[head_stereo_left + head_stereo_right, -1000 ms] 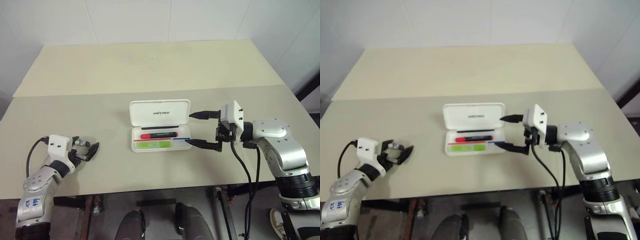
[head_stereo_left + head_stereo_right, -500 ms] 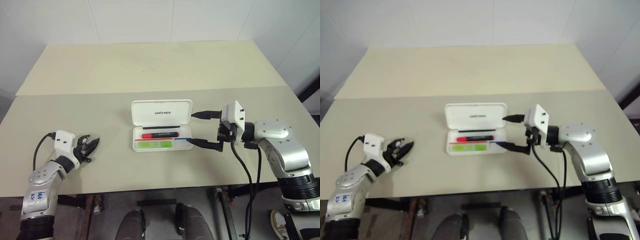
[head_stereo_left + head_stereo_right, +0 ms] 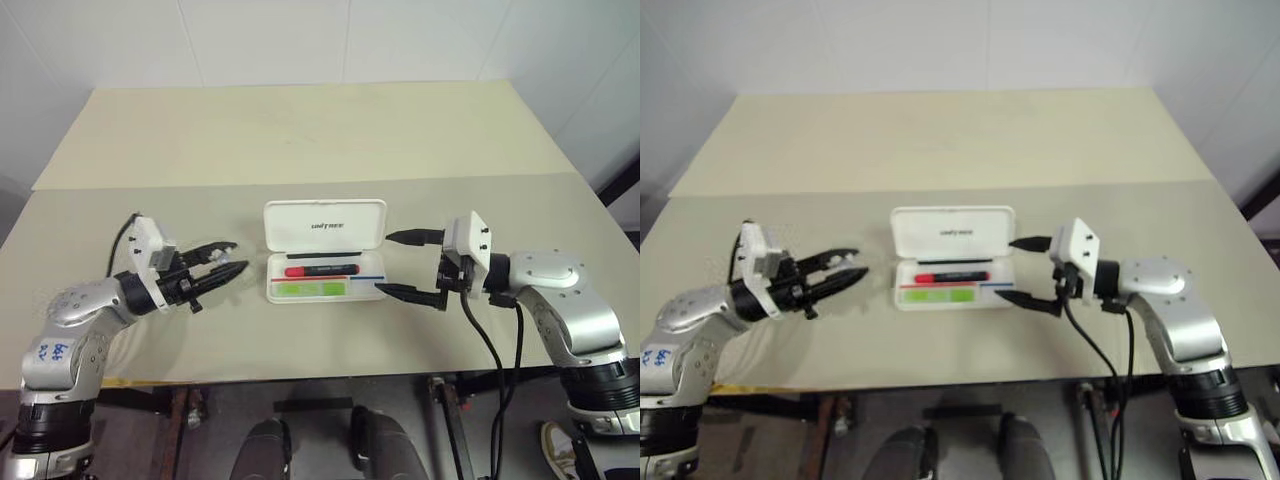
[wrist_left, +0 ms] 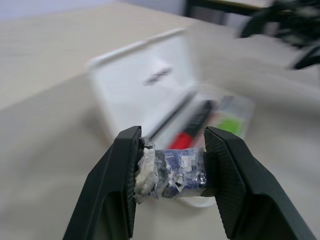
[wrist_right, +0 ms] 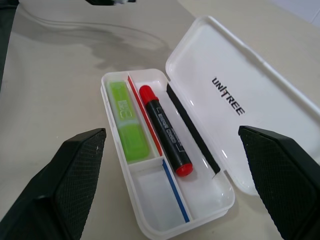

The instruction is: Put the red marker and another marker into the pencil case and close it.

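Both markers are already in the pencil case [image 3: 300,215], so I think the job now is to put the small wrapped thing in the left gripper in there too. It has to move over to the right and come down in the tray. A good way is to slip a finger behind the far edge of the lid and tip it forward slowly. The other gripper should hold the tray so that it does not slide. Then open the fingers to let it go. Pushing too fast could shove the whole case along the table or knock a marker up.

The case sits about halfway between the left and right edges of the table, nearer the front edge. It is open, with its lid on the far side. The red marker [image 3: 320,270] lies in the back slot of the tray. The green marker [image 3: 310,289] lies in the front slot, just beside it.

The right gripper [image 3: 388,264] is at the right end of the case with its fingers spread very wide and nothing in them. One finger is by the lid's right edge and the other is by the tray's front right corner.

The left gripper [image 3: 240,256] is just off the left end of the case, not touching it, and points at it. Its fingers are only a little way apart.
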Controlling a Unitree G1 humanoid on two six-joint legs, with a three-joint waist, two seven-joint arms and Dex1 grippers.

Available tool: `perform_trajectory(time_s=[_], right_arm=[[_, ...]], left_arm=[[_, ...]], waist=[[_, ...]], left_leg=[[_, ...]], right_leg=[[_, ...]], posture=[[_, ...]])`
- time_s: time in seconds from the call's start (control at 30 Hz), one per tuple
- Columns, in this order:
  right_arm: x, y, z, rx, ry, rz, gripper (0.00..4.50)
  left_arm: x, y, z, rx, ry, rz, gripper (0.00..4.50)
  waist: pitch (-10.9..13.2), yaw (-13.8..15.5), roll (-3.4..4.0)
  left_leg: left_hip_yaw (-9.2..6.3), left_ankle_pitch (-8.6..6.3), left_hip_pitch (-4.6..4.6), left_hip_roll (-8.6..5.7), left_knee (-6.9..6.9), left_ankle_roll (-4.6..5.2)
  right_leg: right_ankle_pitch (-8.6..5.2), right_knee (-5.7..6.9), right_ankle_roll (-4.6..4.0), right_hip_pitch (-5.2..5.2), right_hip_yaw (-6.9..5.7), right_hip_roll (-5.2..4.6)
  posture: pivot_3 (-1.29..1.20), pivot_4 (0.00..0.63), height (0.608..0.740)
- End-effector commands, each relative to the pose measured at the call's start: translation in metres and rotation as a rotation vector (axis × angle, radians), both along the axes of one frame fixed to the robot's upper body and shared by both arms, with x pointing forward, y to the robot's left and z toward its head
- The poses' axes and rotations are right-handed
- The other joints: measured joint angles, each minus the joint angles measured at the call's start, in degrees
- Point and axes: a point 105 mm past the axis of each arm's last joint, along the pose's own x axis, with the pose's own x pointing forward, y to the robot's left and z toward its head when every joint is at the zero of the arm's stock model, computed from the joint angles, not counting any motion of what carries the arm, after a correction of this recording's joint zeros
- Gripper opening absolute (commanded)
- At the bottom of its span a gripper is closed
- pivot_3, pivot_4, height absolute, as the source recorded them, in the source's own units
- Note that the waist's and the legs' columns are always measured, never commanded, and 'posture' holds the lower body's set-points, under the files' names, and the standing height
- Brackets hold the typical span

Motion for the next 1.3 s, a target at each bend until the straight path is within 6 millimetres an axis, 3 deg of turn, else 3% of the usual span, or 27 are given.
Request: perform_trajectory(time_s=[0.03,0.27,0.37,0.53,0.8,1.3], right_arm=[[-0.004,-0.003,0.016,0.015,-0.086,-0.024,4.5],[-0.01,-0.01,0.014,0.024,-0.089,-0.079,4.5],[-0.014,-0.015,0.012,0.031,-0.091,-0.119,4.5],[-0.021,-0.021,0.011,0.026,-0.087,-0.162,4.5],[-0.033,-0.031,0.011,0.012,-0.08,-0.224,4.5],[-0.04,-0.032,0.011,0.013,-0.073,-0.259,4.5]], left_arm=[[-0.011,-0.018,0.018,0.025,-0.049,-0.169,1.62],[-0.004,-0.039,0.027,0.055,-0.067,-0.294,1.62],[0.006,-0.057,0.025,0.096,-0.064,-0.374,1.62],[0.025,-0.083,0.012,0.143,-0.08,-0.409,1.62],[0.033,-0.119,-0.011,0.178,-0.078,-0.475,1.62],[0.043,-0.17,-0.013,0.16,-0.123,-0.499,1.62]], waist=[[0.0,0.06,0.0],[0.0,0.09,0.0],[0.0,0.32,0.0],[0.0,1.14,0.0],[0.0,1.48,-0.01],[0.01,1.41,-0.02]], left_leg=[[-0.01,0.0,-0.01,-0.01,0.02,0.0],[0.01,0.0,-0.01,-0.03,0.03,0.0],[0.01,0.01,-0.01,-0.05,0.07,0.0],[0.01,0.0,-0.01,-0.07,0.16,0.01],[0.01,0.0,-0.02,-0.05,0.18,0.02],[-0.02,0.0,-0.04,-0.06,0.26,0.06]], right_leg=[[0.0,0.0,0.0,0.0,0.0,0.01],[0.0,-0.02,0.01,0.02,0.02,0.06],[0.0,-0.01,0.02,0.04,0.02,0.1],[0.03,-0.03,0.06,0.1,0.04,0.12],[0.03,-0.03,0.06,0.09,0.05,0.14],[0.05,-0.03,0.1,0.12,0.05,0.15]], posture=[[0.0,0.15,0.74],[0.0,0.15,0.74],[0.0,0.15,0.74],[0.0,0.15,0.74],[0.0,0.15,0.74],[0.0,0.15,0.74]])
